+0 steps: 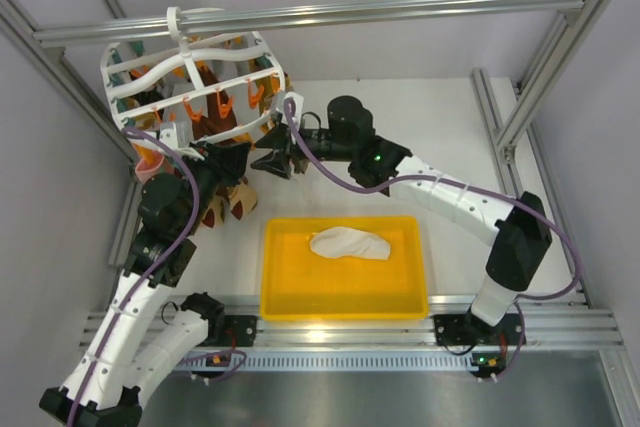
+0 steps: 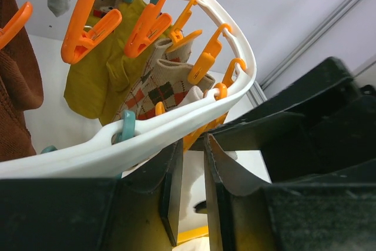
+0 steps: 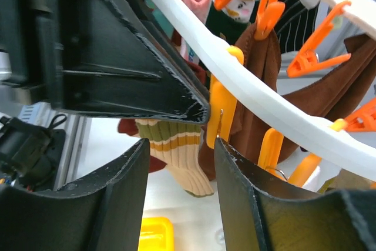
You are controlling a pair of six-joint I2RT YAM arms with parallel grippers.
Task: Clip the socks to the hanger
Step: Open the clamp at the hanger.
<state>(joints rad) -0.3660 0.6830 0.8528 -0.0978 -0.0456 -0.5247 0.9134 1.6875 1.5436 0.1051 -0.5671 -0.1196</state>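
Cream-white fabric sock point(image 1: 350, 243) lay loose in the yellow plastic tray point(image 1: 343, 309) in the top external view, well apart from the white plastic lattice hanger point(image 1: 190, 53), which hung by its hook from the aluminium rail point(image 1: 400, 9). Both the left gripper point(image 1: 228, 162) and the right gripper point(image 1: 275, 160) were up at the hanger's near rim, close together, above brown-orange patterned socks point(image 1: 225, 202) already pegged there. In the left wrist view, the left gripper point(image 2: 192, 142) sat just under the hanger rim point(image 2: 176, 119) with its fingers narrowly apart. White fabric showed in the gap, and whether the tips pinched a peg could not be determined. An argyle-patterned sock point(image 2: 158, 89) hung beyond. In the right wrist view, the right gripper point(image 3: 182, 142) was spread and empty, with an orange plastic clip point(image 3: 222, 113) hanging from the rim point(image 3: 258, 95) just above its tips. A second cream-white sock was not identified in any view. Judgement: the tray sock was unclipped, so its pickup and pegging were outstanding, and the task was at best half complete.
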